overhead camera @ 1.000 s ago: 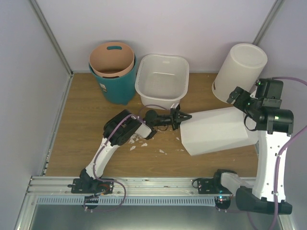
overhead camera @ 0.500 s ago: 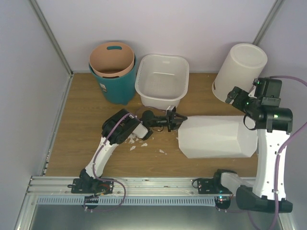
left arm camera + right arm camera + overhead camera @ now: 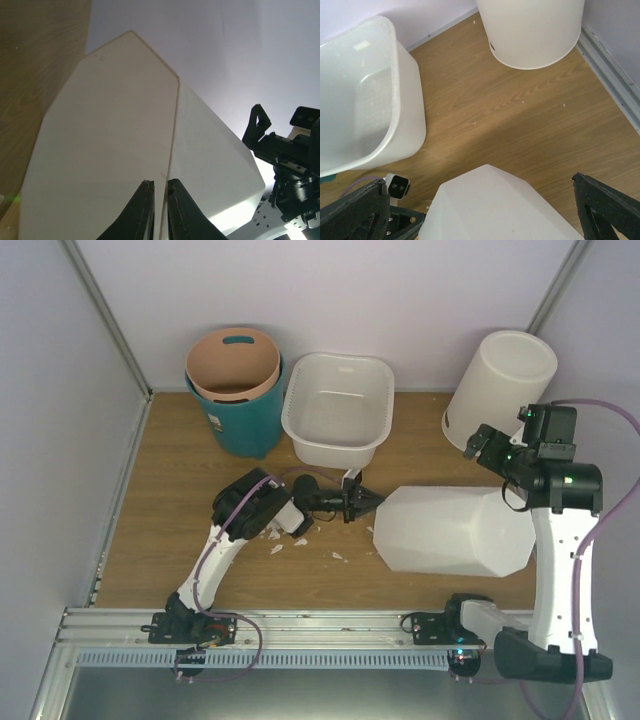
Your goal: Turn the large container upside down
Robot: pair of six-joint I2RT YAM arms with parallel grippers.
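The large container (image 3: 338, 405) is a wide white tub with perforated sides, standing upright, mouth up, at the back middle; the right wrist view shows it at the left (image 3: 360, 100). My left gripper (image 3: 368, 502) lies low in front of it, pointing right at the end of a fallen octagonal bin (image 3: 455, 530). In the left wrist view its jaws (image 3: 159, 184) are shut to a thin slit with nothing between them. My right gripper (image 3: 490, 445) hangs open above that bin, its fingers (image 3: 355, 210) spread wide and empty.
The octagonal white bin (image 3: 495, 210) lies on its side across the right middle of the table. A round white bin (image 3: 500, 390) leans upside down at the back right. A teal bin with a tan liner (image 3: 234, 390) stands left of the tub. White crumbs (image 3: 300, 540) lie near the left arm.
The octagonal bin has dropped from a tilt to lie flat. My left gripper opened, drew back left off the bin's end and shut again. The right gripper stayed at about the same height.
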